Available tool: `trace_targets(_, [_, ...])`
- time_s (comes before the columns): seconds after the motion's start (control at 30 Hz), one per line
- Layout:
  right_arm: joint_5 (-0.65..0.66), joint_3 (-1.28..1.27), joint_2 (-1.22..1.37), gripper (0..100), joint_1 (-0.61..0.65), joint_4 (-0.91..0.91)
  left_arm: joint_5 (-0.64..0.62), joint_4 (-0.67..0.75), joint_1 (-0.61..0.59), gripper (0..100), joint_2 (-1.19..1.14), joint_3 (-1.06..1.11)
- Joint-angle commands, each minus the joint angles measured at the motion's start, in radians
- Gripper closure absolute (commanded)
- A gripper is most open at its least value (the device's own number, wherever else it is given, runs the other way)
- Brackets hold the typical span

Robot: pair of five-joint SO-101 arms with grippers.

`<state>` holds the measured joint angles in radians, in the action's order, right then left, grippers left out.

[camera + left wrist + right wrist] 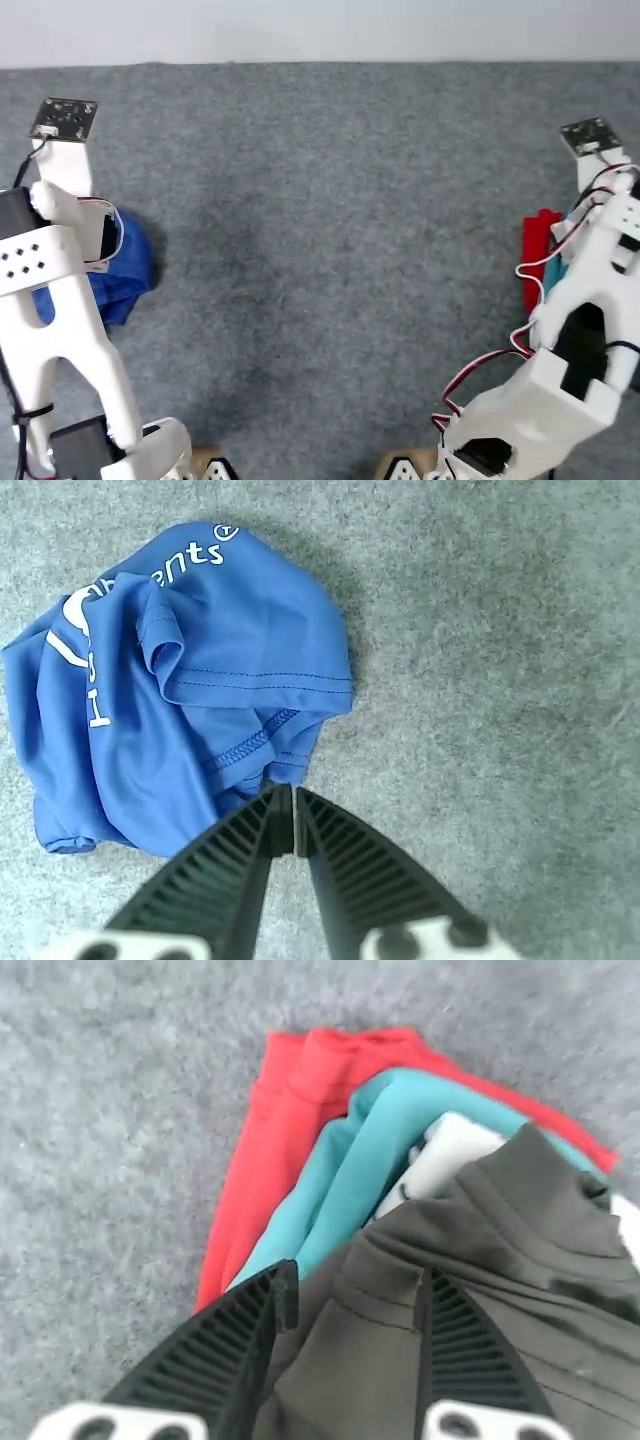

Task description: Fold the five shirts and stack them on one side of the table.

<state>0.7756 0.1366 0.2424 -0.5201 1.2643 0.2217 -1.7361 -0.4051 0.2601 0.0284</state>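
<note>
A crumpled blue shirt with white print lies on the grey table at the left side, also seen as the blue shirt beside the left arm. My left gripper is shut, its tips well above the shirt; whether cloth is pinched is not visible. At the right side lies a stack: a red shirt at the bottom, a teal shirt, a white shirt and a dark grey shirt on top. My right gripper hangs open over the dark shirt's edge. The red shirt peeks out beside the right arm.
The grey felt table top stretches wide and bare between the two arms. Two small square camera boards sit on the ends of my two arms. The table's far edge meets a pale wall.
</note>
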Motion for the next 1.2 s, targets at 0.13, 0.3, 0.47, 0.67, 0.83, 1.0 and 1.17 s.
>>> trace_targets(0.13, [-0.009, 0.057, 0.018, 80.9, -0.016, -0.079, 0.008, -0.002, 0.002, 98, 0.031, -0.008])
trace_targets(0.3, [-0.006, 0.058, 0.074, 82.0, -0.019, -0.079, 0.008, -0.002, 0.002, 98, 0.031, -0.008])
trace_targets(0.47, [0.003, 0.058, 0.081, 92.3, -0.019, -0.079, 0.008, -0.002, 0.002, 98, 0.031, -0.008])
trace_targets(0.67, [0.046, 0.126, 0.081, 95.6, -0.048, -0.070, 0.008, -0.002, 0.002, 98, 0.031, -0.008])
trace_targets(0.83, [0.075, 0.178, 0.081, 96.1, -0.096, -0.070, 0.008, 0.000, 0.002, 98, 0.031, -0.008])
trace_targets(1.0, [0.117, 0.181, 0.081, 98.7, -0.113, -0.070, 0.008, 0.014, 0.002, 98, 0.029, -0.007])
trace_targets(1.17, [0.112, 0.198, 0.048, 98.7, -0.125, -0.085, 0.008, 0.014, 0.003, 98, 0.029, -0.007])
